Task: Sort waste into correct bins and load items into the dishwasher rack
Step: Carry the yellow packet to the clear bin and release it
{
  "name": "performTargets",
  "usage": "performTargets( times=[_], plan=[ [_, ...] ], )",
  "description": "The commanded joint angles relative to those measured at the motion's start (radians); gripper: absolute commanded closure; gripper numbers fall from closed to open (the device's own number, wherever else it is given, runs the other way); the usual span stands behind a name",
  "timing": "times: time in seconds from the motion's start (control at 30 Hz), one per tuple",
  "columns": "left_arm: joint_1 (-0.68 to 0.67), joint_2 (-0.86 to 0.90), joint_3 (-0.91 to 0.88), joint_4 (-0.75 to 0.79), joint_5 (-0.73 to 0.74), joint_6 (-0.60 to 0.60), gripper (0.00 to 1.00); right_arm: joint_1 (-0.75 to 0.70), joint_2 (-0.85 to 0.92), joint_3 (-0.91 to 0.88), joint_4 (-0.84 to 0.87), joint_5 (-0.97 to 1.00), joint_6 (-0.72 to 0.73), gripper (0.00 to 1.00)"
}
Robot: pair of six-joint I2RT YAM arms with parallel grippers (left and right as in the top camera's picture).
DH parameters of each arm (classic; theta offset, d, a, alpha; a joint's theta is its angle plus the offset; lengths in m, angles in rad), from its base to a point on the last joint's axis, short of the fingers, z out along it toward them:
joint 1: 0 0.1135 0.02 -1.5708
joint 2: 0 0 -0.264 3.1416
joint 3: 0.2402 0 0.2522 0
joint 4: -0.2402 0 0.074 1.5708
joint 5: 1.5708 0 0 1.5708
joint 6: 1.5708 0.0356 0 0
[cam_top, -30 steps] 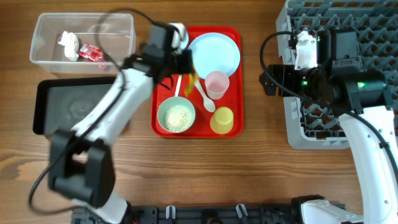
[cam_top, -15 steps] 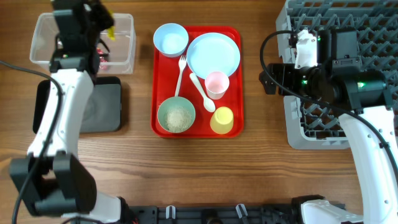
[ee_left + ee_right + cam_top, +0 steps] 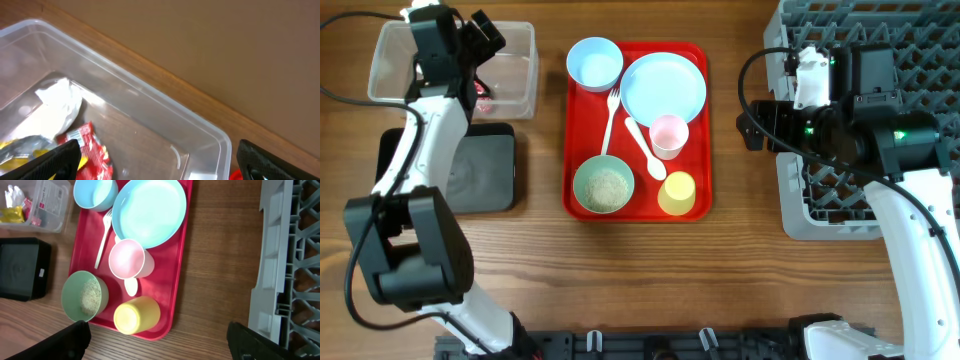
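Left claw [image 3: 160, 157] hangs wide open and empty over the clear tub [image 3: 150, 102], where the tissue [image 3: 57, 105], red wrapper [image 3: 92, 150] and yellow wrapper [image 3: 16, 150] lie. My right claw [image 3: 162, 340] is open too, empty, near the rack [image 3: 920, 60]. I worry about the rice bowl [image 3: 604, 186] on the red tray [image 3: 700, 150]: a tilted lift would scatter grains over the surface [image 3: 650, 270], and the pink cup [image 3: 669, 134] crowds the spoon [image 3: 647, 150].

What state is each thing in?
left hand, open, empty
right hand, open, empty
clear tub, holds tissue and wrappers
black tray, nothing visible inside
rice bowl, upright, rice inside
blue bowl, upright, empty
plate, flat, empty
pink cup, standing
yellow cup, standing
dishwasher rack, no dishes visible
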Motion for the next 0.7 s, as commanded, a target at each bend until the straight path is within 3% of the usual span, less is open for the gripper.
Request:
performTargets(
  times=[0.0, 0.13, 0.27, 0.43, 0.67],
  plan=[
    [0.001, -0.123, 0.009, -0.094, 0.073, 0.005, 0.00, 0.006, 0.010, 0.017, 0.008, 0.016, 0.018, 0.08],
    [0.000, -0.223, 0.009, -0.292, 0.336, 0.006, 0.00, 0.006, 0.014, 0.017, 0.015, 0.016, 0.018, 0.08],
    [-0.008, -0.272, 0.009, -0.473, 0.498, 0.009, 0.00, 0.006, 0.025, 0.017, 0.033, 0.016, 0.018, 0.08],
    [-0.079, -0.274, 0.006, -0.703, 0.488, 0.095, 0.04, 0.006, 0.043, 0.017, 0.036, 0.016, 0.017, 0.08],
    [-0.285, -0.274, 0.006, -0.862, 0.271, 0.083, 0.00, 0.007, 0.071, 0.017, 0.031, 0.011, 0.019, 0.08]
  ],
)
